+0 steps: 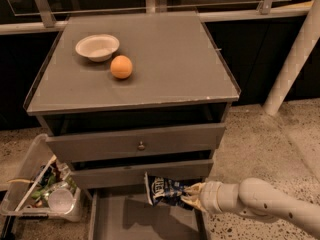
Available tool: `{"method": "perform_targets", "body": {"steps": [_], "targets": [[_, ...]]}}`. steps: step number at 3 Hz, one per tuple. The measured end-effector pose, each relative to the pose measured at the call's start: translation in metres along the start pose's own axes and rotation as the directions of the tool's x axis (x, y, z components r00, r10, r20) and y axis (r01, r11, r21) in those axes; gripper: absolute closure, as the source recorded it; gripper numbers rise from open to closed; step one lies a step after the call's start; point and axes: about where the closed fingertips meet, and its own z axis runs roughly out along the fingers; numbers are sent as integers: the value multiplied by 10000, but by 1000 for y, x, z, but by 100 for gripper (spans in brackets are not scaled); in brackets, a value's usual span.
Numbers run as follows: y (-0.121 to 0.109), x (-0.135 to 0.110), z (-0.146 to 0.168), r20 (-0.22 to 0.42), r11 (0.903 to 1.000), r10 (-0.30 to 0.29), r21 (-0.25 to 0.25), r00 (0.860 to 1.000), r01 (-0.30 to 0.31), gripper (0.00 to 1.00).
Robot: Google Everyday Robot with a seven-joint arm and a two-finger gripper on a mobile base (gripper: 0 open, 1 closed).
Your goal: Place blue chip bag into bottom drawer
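The blue chip bag (pixel 164 189) is a crinkly dark-blue foil bag with white lettering and a white end on its left. My gripper (pixel 191 196) is shut on its right end and holds it in the air. The bag hangs just in front of the middle drawer front and above the open bottom drawer (pixel 131 219), a shallow grey tray pulled out at the cabinet's foot. My white arm (pixel 260 203) reaches in from the lower right.
An orange (pixel 121 67) and a white bowl (pixel 97 47) sit on the cabinet top (pixel 165 59). Two upper drawers with a round knob (pixel 141 146) are shut. A clear bin of trash (pixel 45 190) stands on the floor at the left. A white post (pixel 294 54) stands at the right.
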Motion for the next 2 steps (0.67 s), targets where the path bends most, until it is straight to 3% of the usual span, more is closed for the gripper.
{"method": "perform_targets", "body": {"steps": [2], "targets": [[-1, 50, 66, -268, 9995, -83, 295, 9996, 91, 100]]}}
